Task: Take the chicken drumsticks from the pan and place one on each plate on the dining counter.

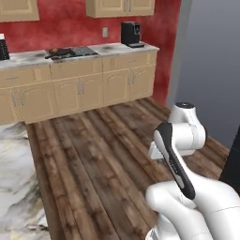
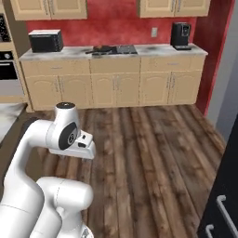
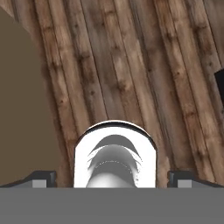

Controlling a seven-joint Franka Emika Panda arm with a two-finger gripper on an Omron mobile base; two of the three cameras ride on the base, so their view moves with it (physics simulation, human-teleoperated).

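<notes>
Pan [image 2: 103, 49]: on far counter, on left side of cooktop [image 2: 125, 48]; drumsticks too small to make out. Gripper [image 3: 112, 178]: tips wide apart, empty, facing floor. Risk: long drive across floor; base may stop short of cooktop, leaving pan beyond reach.

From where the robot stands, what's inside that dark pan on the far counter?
The pan sits on the stovetop across the wooden floor. It is too far and small to see any contents.

pan [image 2: 103, 49] on far counter too small to show contents, handle indistinct, marbled counter [image 1: 14, 183] cut off at left edge, gripper [image 3: 112, 178] fingertips barely visible, 2 tips cropped at bottom
</notes>
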